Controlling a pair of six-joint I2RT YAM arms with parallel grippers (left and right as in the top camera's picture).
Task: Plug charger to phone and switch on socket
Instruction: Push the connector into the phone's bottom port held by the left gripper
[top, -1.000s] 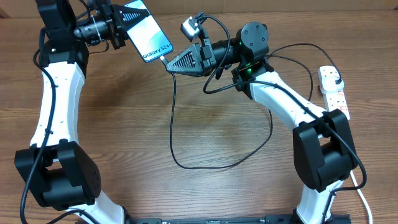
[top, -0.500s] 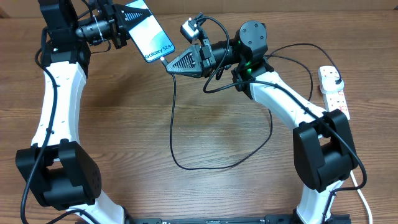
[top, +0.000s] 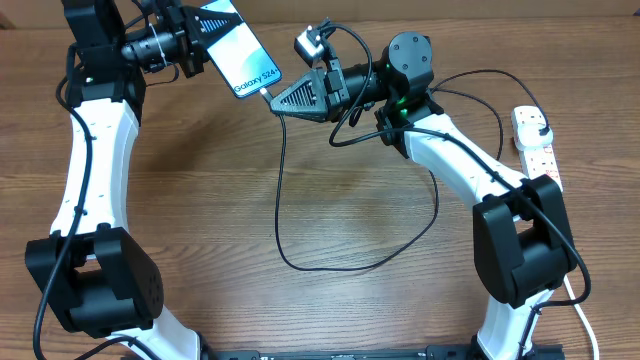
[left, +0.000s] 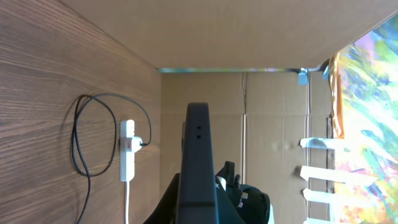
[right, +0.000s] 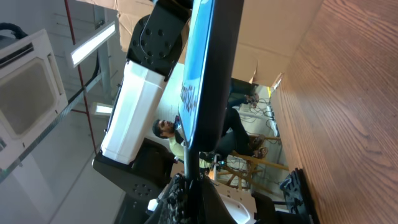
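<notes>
1. Up over the table's (top: 200, 220) far-left side, L gripper (top: 198, 48) is shut tight on the phone (top: 240, 55) and holds it in the air.
2. R gripper (top: 272, 100) is pinched on the charger (top: 276, 200) tip, right at the phone's low end. Can't tell if it's in.
3. Risk: a crooked tip could slip or bend, or the phone could twist in the grip.
4. Both arms reach up & in, nose to nose. Socket (top: 540, 150) lies far R, untouched.
</notes>
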